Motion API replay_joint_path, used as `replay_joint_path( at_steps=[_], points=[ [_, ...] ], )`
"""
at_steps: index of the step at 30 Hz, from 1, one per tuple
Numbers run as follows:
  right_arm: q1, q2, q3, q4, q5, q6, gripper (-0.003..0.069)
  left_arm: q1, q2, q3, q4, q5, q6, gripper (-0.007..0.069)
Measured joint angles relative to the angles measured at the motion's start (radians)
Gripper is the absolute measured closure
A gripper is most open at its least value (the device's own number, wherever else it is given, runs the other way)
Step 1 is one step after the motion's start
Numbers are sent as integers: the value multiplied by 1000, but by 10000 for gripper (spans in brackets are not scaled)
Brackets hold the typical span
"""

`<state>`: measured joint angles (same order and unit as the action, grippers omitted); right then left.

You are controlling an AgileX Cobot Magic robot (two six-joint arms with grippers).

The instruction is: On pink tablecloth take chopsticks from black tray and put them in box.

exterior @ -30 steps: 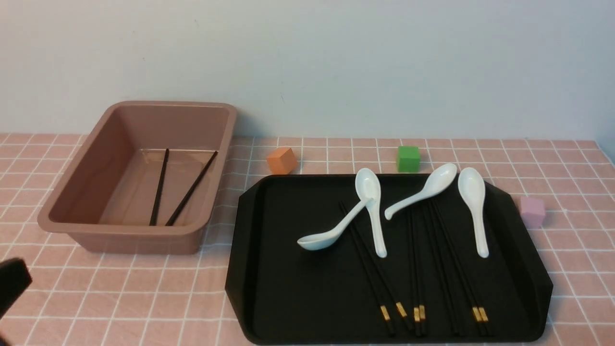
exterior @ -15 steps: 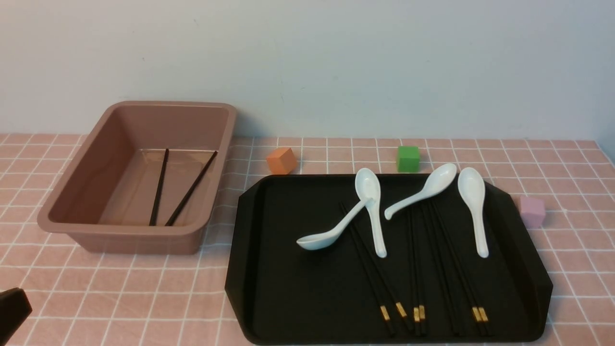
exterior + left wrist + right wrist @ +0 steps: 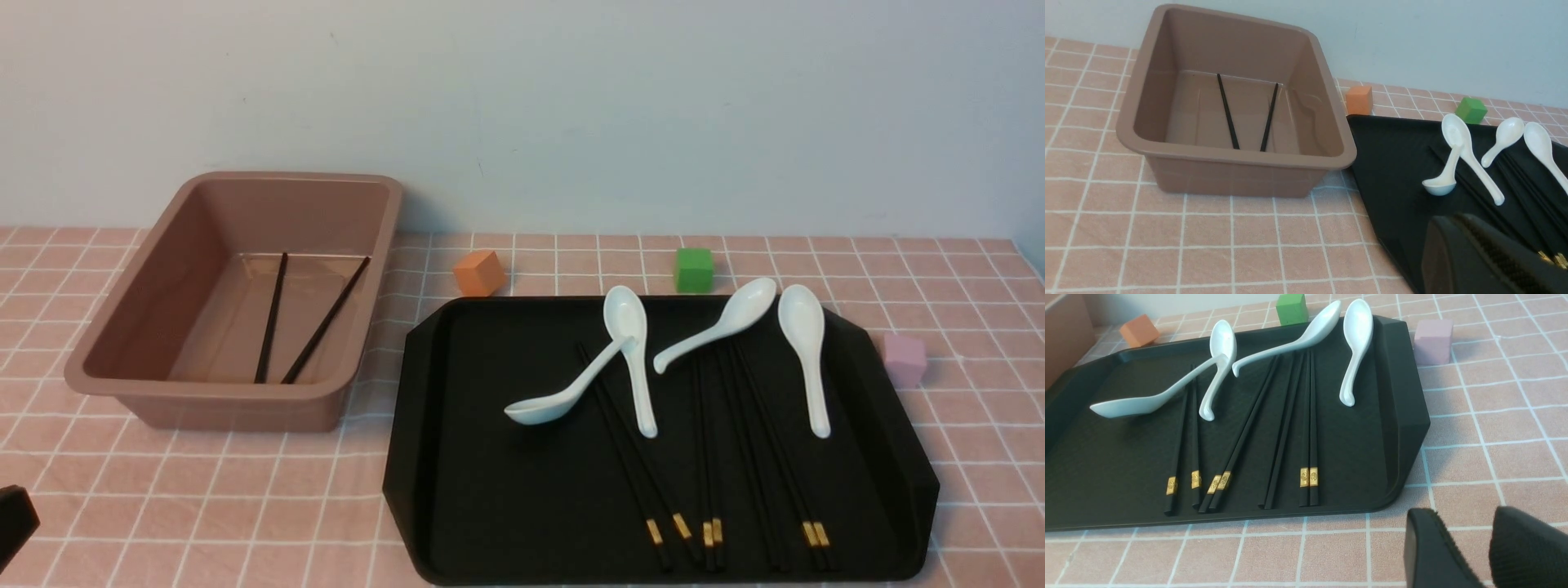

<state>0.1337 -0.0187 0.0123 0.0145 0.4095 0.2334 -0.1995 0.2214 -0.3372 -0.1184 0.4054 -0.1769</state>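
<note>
Two chopsticks (image 3: 271, 318) lie in the box (image 3: 204, 390), upper left of the front view. Others stay on the black tray (image 3: 473, 457), lower right, tips under white spoons (image 3: 629, 318). The left end effector (image 3: 1490, 257) is clenched and empty, the right end effector (image 3: 1480, 543) released. Lifting a pair could drag a spoon along.

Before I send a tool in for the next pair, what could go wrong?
1. White spoons lie across the chopsticks left on the black tray; lifting a pair could drag or flip a spoon.
2. The middle pairs lie close together, black on black, so a pinch may catch the wrong number of sticks.
</note>
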Motion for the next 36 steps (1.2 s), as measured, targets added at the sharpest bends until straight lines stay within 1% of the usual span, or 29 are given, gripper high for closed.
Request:
replay_joint_path(
  at_steps=[2, 7, 8, 11, 16, 20, 24, 36],
  points=[
    [0, 0, 0, 0, 0, 0, 419, 0, -15, 9, 10, -14, 0, 638],
    [0, 0, 0, 0, 0, 0, 419, 2, -135, 125, 21, -150, 0, 638],
    [0, 0, 0, 0, 0, 0, 419, 2, -139, 137, 21, -156, 0, 638],
    [0, 0, 0, 0, 0, 0, 419, 53, -192, 232, 0, -210, -1, 638],
    [0, 0, 0, 0, 0, 0, 419, 178, -231, 345, -30, -225, -19, 638],
    [0, 0, 0, 0, 0, 0, 419, 203, -231, 363, -30, -177, -39, 638],
    [0, 0, 0, 0, 0, 0, 419, 204, -231, 367, -19, -33, -50, 638],
    [0, 0, 0, 0, 0, 0, 419, 204, -231, 367, -14, -13, -52, 637]
  ],
)
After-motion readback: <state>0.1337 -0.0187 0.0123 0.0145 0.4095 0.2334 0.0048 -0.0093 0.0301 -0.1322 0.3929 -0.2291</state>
